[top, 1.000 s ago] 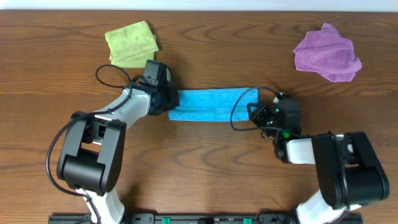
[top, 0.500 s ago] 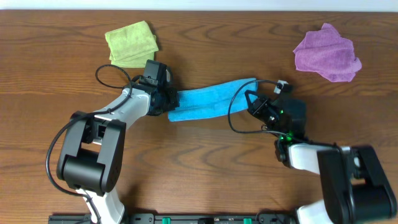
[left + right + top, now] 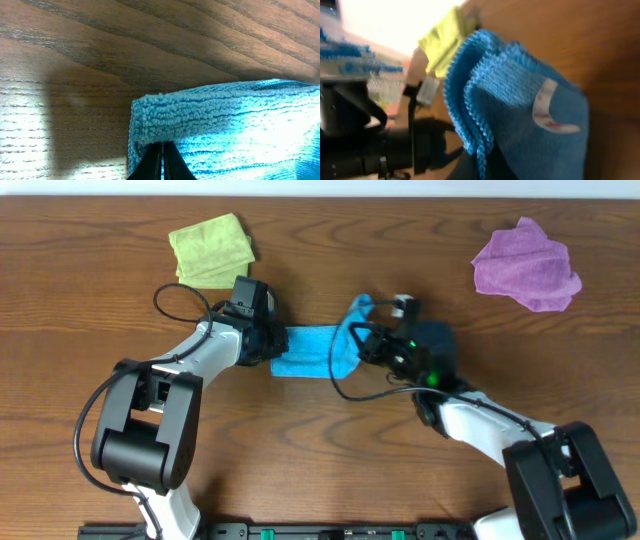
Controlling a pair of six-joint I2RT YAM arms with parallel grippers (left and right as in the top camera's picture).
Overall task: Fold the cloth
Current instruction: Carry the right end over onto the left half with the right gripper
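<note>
The blue cloth [image 3: 315, 348] lies at the table's middle, its right part lifted and carried over toward the left. My left gripper [image 3: 272, 343] is shut on the cloth's left edge and pins it to the table; in the left wrist view the closed fingertips [image 3: 163, 150] pinch the blue terry edge [image 3: 210, 112]. My right gripper [image 3: 362, 340] is shut on the cloth's right end and holds it raised above the lying part. In the right wrist view the layered blue edge [image 3: 520, 100] with a white label [image 3: 545, 107] hangs from the jaws [image 3: 482, 160].
A folded yellow-green cloth [image 3: 211, 248] lies at the back left, just behind my left arm. A crumpled purple cloth [image 3: 526, 265] lies at the back right. The yellow cloth also shows in the right wrist view [image 3: 445, 42].
My right gripper has lifted the cloth's right end and carried it leftward over the lying part. The left gripper has stayed in place on the left edge.
</note>
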